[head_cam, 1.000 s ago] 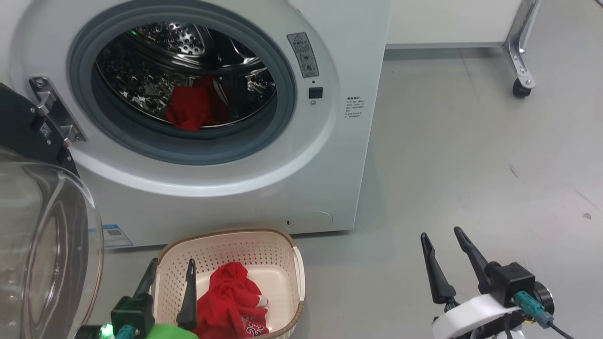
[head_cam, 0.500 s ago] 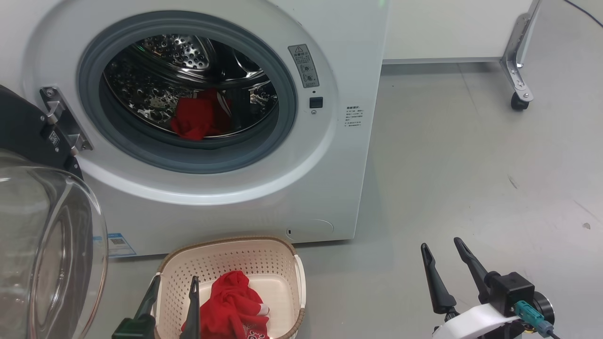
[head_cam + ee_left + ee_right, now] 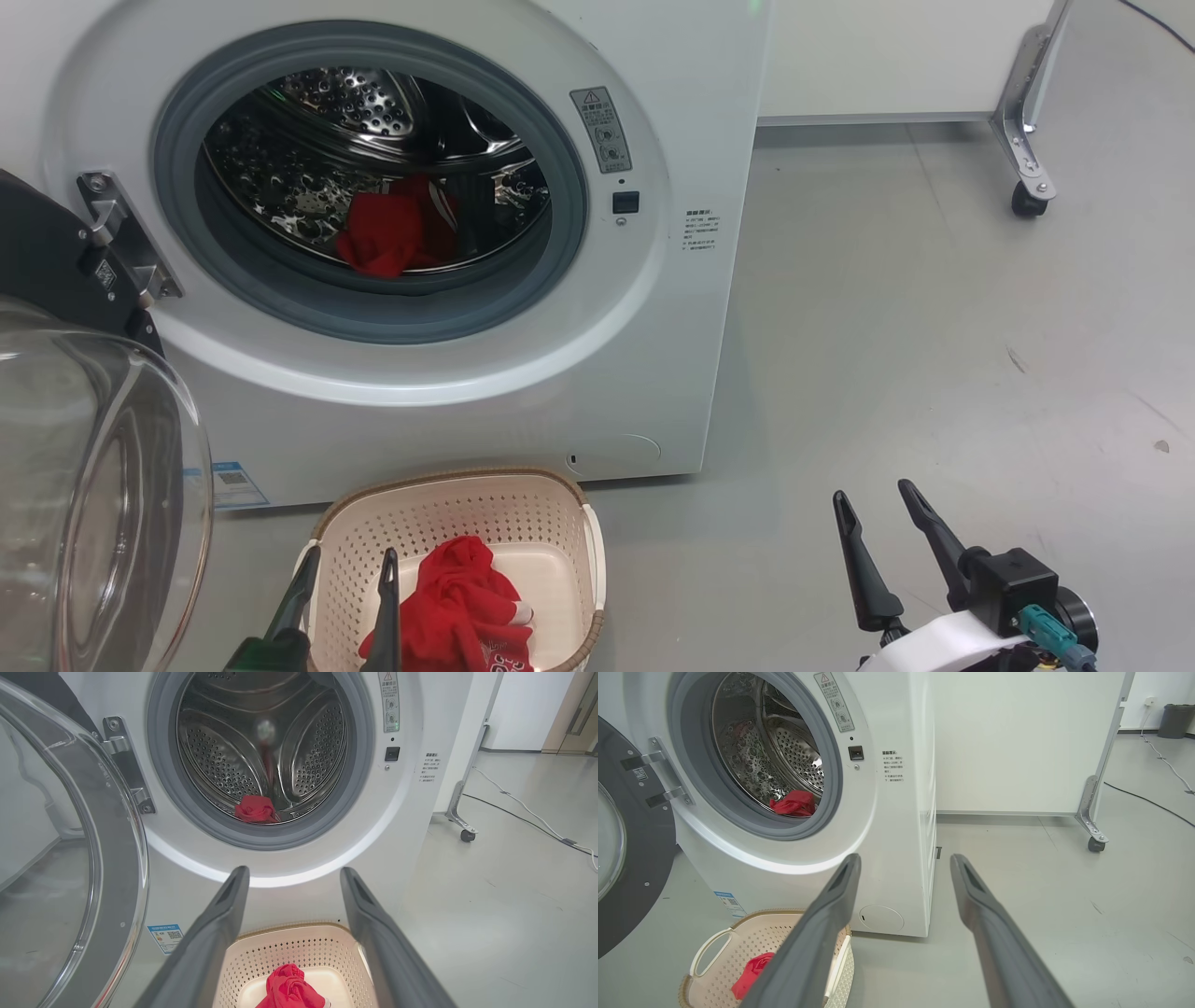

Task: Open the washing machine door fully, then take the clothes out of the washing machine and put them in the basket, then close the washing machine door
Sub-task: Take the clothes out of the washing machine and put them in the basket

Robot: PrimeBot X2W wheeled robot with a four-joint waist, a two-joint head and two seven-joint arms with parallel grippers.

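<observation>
With left hand (image 3: pixel 351 555) and right hand (image 3: pixel 874 495) released, reach low into the washing machine (image 3: pixel 653 373) and pinch the clothes (image 3: pixel 383 238) deeply.

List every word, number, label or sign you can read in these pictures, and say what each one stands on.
Warning label, washing machine front, right of the opening: a warning triangle; print below too small to read.
Text block, same front: too small to read.
Blue label, low on the front: a square code; words unreadable.
White print on the clothes in the basket: cut off, unreadable.
No text can be quoted.
</observation>
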